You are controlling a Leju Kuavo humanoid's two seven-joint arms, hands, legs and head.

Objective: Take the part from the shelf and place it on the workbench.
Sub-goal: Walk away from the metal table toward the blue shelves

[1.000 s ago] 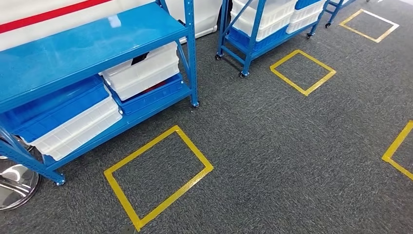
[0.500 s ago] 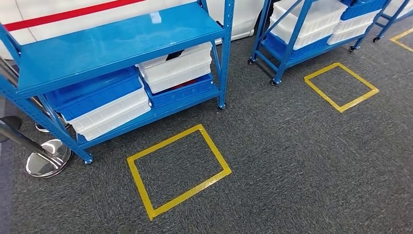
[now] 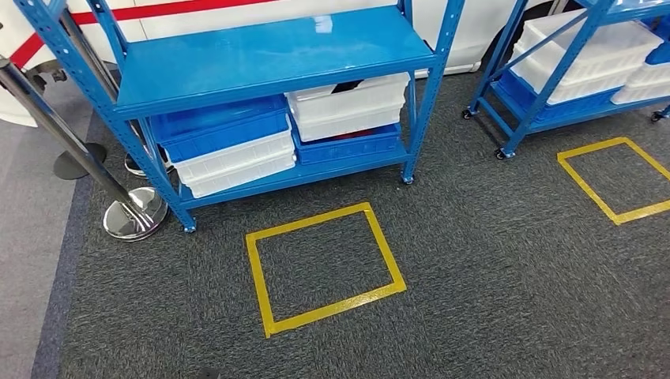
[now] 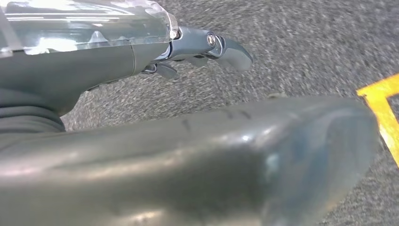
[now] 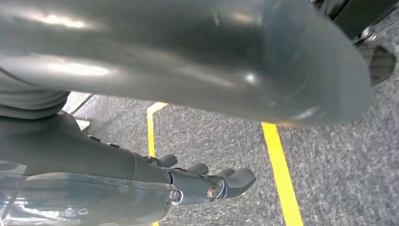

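Note:
A blue metal shelf (image 3: 269, 55) stands ahead in the head view. Its top board is bare. On its lower board sit a blue bin (image 3: 217, 130) stacked on white bins at the left, and white bins (image 3: 348, 106) on a blue one at the right. Something dark (image 3: 348, 85) peeks out of the top right white bin; I cannot tell what it is. My left hand (image 4: 141, 122) hangs over the grey carpet with its fingers (image 4: 211, 44) stretched out, holding nothing. My right hand (image 5: 155, 70) hangs likewise, its fingers (image 5: 216, 183) out straight and apart from the thumb.
A yellow tape square (image 3: 324, 268) marks the carpet just in front of the shelf. A second wheeled blue shelf (image 3: 569, 71) with white bins stands at the right, with another tape square (image 3: 616, 178) before it. A chrome post (image 3: 130, 217) stands by the shelf's left leg.
The whole picture has shifted right: the camera has turned left, and the shelf and its tape square now lie near the centre. The chrome post has come into fuller view.

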